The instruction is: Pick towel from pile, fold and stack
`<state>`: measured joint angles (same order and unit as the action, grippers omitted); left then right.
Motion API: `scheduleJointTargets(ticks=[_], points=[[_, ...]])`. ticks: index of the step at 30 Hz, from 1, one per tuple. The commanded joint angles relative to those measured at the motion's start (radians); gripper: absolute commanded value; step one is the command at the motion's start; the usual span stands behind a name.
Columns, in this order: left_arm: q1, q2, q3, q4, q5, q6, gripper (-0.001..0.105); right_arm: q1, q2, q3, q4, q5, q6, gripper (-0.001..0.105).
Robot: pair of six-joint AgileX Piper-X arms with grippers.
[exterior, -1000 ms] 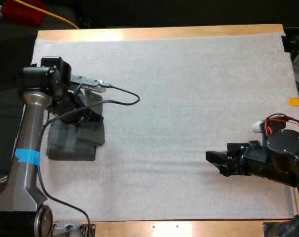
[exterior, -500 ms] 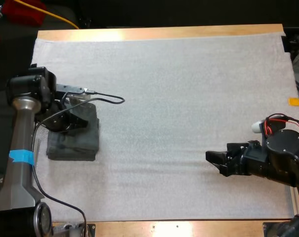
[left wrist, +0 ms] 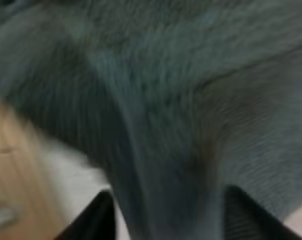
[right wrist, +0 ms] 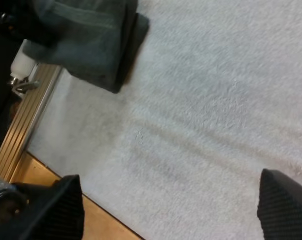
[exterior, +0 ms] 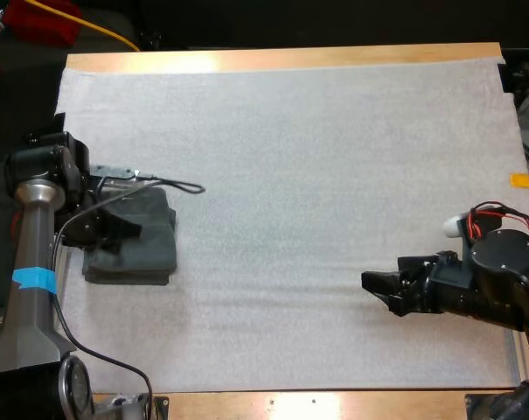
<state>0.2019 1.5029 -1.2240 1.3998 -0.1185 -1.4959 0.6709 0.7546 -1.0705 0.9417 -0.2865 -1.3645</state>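
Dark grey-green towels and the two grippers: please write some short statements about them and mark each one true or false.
1. The folded dark grey-green towel stack lies near the left edge of the white mat. True.
2. The right gripper holds a towel. False: its fingers stand apart over bare mat.
3. The left gripper is over the towel stack. True.
4. The towel stack lies just beside the right gripper. False: it lies across the mat from it, under the left gripper.
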Motion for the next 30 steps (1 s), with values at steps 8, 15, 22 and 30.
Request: scheduleJointTargets(ticks=[8,15,22,30], points=[[0.003,-0.010,-0.002,-0.029,-0.247,-0.066,0.065,0.001,0.000,-0.001,-0.003,-0.008,-0.001,0.070],[0.003,-0.010,-0.004,-0.049,-0.076,-0.094,0.065,0.001,0.000,-0.001,-0.003,-0.008,-0.001,0.070],[0.003,-0.010,-0.004,-0.120,0.083,-0.116,0.065,0.001,0.000,-0.001,-0.003,-0.008,-0.001,0.070],[0.003,-0.010,-0.004,-0.263,0.225,-0.161,0.065,0.001,0.000,-0.001,-0.031,-0.008,-0.012,0.070]])
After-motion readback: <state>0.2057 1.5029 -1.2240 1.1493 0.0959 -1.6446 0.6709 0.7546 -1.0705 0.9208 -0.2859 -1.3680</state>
